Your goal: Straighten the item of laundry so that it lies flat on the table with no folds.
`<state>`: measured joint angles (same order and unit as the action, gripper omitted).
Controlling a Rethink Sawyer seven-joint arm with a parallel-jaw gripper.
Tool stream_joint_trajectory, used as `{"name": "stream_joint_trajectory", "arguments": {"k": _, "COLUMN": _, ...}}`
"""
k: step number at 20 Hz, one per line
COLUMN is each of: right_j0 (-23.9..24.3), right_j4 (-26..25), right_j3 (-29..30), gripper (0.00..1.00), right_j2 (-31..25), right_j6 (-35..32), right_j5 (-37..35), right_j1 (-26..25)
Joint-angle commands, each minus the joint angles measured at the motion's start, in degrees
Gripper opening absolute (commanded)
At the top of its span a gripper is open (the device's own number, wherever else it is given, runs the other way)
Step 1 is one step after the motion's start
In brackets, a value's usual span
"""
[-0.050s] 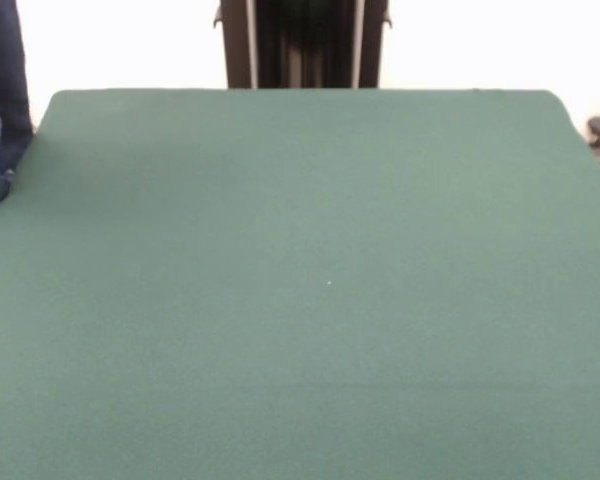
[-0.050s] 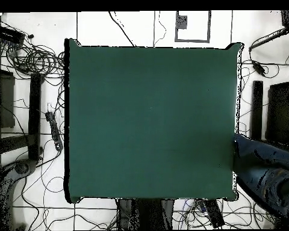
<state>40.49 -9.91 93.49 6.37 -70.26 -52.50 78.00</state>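
The gripper shows in neither view, so whether it is spread or pressed together cannot be told, and nothing can be placed against it. The table shows only its green top; no jeans are visible on it. A person's blue-clad leg stands at its edge in the overhead view.

A lab (cables strewn round green table).

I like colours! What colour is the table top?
Dark green all over, plain; the table shows best in the overhead view.
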Motion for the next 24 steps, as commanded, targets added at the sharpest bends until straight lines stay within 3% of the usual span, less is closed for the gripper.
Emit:
{"name": "stream_joint_trajectory", "arguments": {"k": 1, "right_j0": -6.0, "right_j4": -0.5, "right_j3": 9.2, "gripper": 0.00, "right_j2": -4.7, "right_j6": -3.9, "right_j5": 4.2, "right_j1": -3.9}}
{"name": "stream_joint_trajectory", "arguments": {"k": 9, "right_j0": -12.0, "right_j4": 0.4, "right_j3": 8.5, "gripper": 0.00, "right_j2": -2.7, "right_j6": -9.8, "right_j5": -0.4, "right_j1": -6.4}}
{"name": "stream_joint_trajectory", "arguments": {"k": 18, "right_j0": -19.8, "right_j4": 2.6, "right_j3": 10.2, "gripper": 0.00, "right_j2": -0.4, "right_j6": -16.1, "right_j5": 1.0, "right_j1": -5.8}}
{"name": "stream_joint_trajectory", "arguments": {"k": 24, "right_j0": -24.6, "right_j4": 5.9, "right_j3": 8.9, "gripper": 0.00, "right_j2": 0.8, "right_j6": -21.0, "right_j5": -2.5, "right_j1": -7.0}}
